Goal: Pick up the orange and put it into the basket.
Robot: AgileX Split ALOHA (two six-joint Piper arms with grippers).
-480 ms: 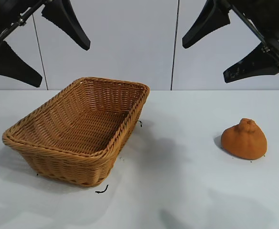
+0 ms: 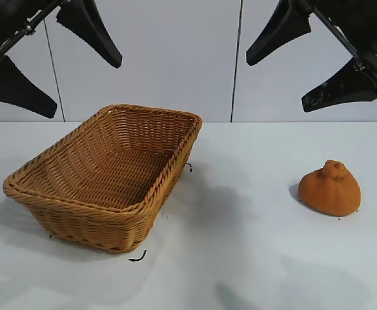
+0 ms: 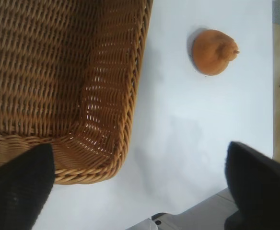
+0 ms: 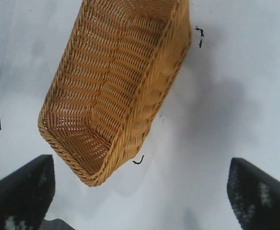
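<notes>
Worktop (image 2: 240, 258) carries the orange (image 2: 330, 188), well apart from the empty basket (image 2: 104, 177). We see the left end effector (image 2: 50, 61) and right end effector (image 2: 308, 61) spread wide, raised, holding nothing.

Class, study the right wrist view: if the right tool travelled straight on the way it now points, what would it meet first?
Probably the bare table just beside the basket, not the basket itself; depth is hard to judge. The right tool hangs open, high above the orange, which lies outside that view.

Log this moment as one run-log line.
orange: on table, right of basket | basket: empty | left end effector: open, raised | right end effector: open, raised
</notes>
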